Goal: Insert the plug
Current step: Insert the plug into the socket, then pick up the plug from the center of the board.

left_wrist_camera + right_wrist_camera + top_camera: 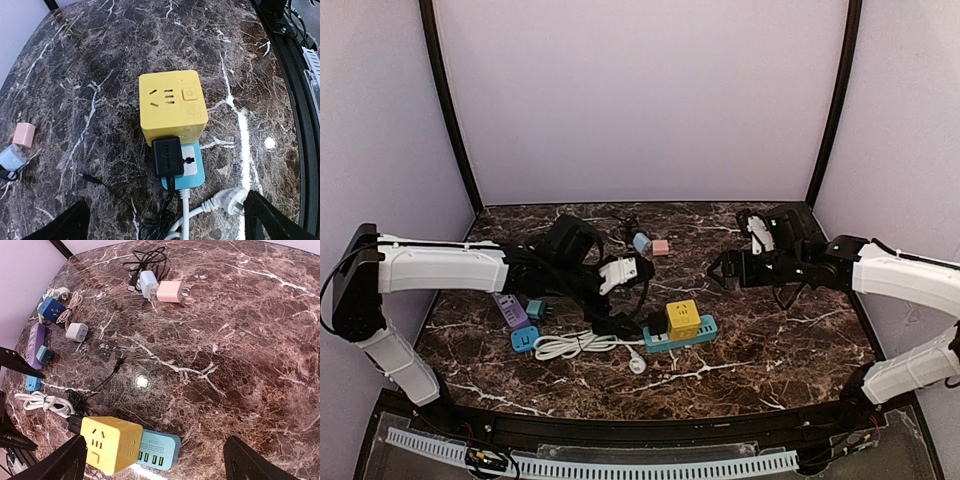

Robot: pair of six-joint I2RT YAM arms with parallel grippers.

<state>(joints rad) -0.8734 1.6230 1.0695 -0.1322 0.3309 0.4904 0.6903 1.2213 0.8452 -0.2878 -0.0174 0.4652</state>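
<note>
The black plug (168, 156) sits in the blue power strip (190, 172), pressed against the yellow cube socket (172, 107) that is also on the strip. Its thin black cord trails off to the left. My left gripper (166, 200) hangs open above and just short of the plug, holding nothing. In the top view the left gripper (638, 270) is up and left of the strip (698, 333) and the plug (656, 325). My right gripper (154, 439) is open and empty, raised to the right of the yellow cube (112, 442); in the top view the right gripper (722, 270) is apart from the strip.
The strip's white cable (575, 346) and white plug (232, 199) lie coiled in front. A purple strip (510, 310), teal (535, 308) and blue (524, 338) adapters lie at left. Pink (169, 291) and light blue (148, 283) chargers sit at the back.
</note>
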